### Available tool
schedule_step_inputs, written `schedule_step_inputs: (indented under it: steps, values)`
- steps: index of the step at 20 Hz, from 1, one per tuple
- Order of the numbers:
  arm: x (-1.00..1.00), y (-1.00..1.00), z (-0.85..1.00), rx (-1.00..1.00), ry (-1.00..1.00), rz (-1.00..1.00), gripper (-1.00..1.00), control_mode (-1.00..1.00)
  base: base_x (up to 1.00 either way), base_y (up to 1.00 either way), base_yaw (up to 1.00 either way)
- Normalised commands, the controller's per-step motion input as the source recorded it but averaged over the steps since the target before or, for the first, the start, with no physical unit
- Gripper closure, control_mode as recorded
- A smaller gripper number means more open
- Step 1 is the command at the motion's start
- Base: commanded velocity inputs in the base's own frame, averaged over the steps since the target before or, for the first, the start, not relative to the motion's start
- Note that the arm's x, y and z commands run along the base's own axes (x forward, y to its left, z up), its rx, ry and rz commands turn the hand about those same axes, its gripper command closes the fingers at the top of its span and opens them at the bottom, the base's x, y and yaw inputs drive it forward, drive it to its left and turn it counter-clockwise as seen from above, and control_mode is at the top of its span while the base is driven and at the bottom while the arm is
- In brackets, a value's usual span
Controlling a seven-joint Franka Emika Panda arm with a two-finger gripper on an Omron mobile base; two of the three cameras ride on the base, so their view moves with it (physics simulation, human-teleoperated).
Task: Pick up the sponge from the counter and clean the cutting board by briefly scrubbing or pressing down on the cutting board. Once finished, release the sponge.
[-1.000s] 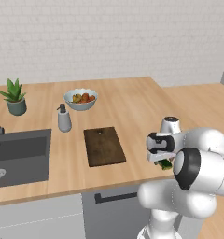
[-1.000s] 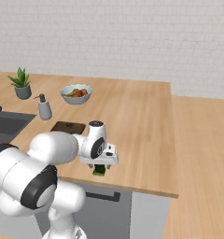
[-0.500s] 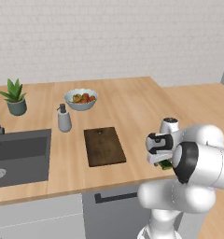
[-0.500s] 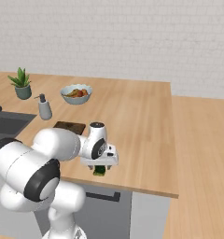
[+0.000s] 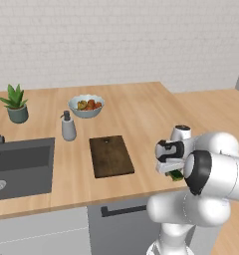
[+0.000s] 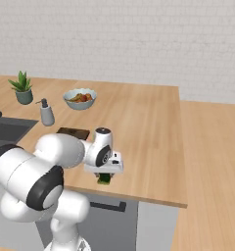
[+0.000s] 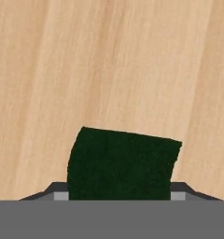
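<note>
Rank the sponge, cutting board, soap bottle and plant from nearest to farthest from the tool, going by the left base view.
1. Sponge: in the tool's grip.
2. Cutting board: to its left.
3. Soap bottle: beyond the board, beside the sink.
4. Plant: far left, near the wall.

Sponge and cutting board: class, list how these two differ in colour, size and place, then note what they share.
Colour: the sponge is dark green, the cutting board dark brown. Size: the sponge is much smaller than the cutting board. Place: the sponge is in the pincer's grip near the counter's front edge; the cutting board lies apart, nearer the sink. Both are dark.
</note>
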Motion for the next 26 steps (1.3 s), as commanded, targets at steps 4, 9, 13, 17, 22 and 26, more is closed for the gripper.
schedule_step_inputs:
  steps: [4, 9, 13, 17, 22, 26]
  values:
    - [-0.05, 0.02, -0.02, 0.08, 0.00, 0.00, 1.00, -1.00, 0.00, 0.00, 0.00]
    - [-0.04, 0.49, 0.84, 0.00, -0.03, 0.00, 1.00, -1.00, 0.00, 0.00, 0.00]
    - [0.01, 0.90, 1.00, 0.04, -0.01, -0.09, 1.00, -1.00, 0.00, 0.00, 0.00]
    - [0.35, 1.00, 0.78, 0.11, 0.00, -0.10, 1.00, -1.00, 0.00, 0.00, 0.00]
    - [0.68, 0.94, 0.47, 0.16, 0.02, -0.15, 1.00, -1.00, 0.00, 0.00, 0.00]
    - [0.66, 0.98, 0.32, 0.00, 0.01, -0.14, 1.00, -1.00, 0.00, 0.00, 0.00]
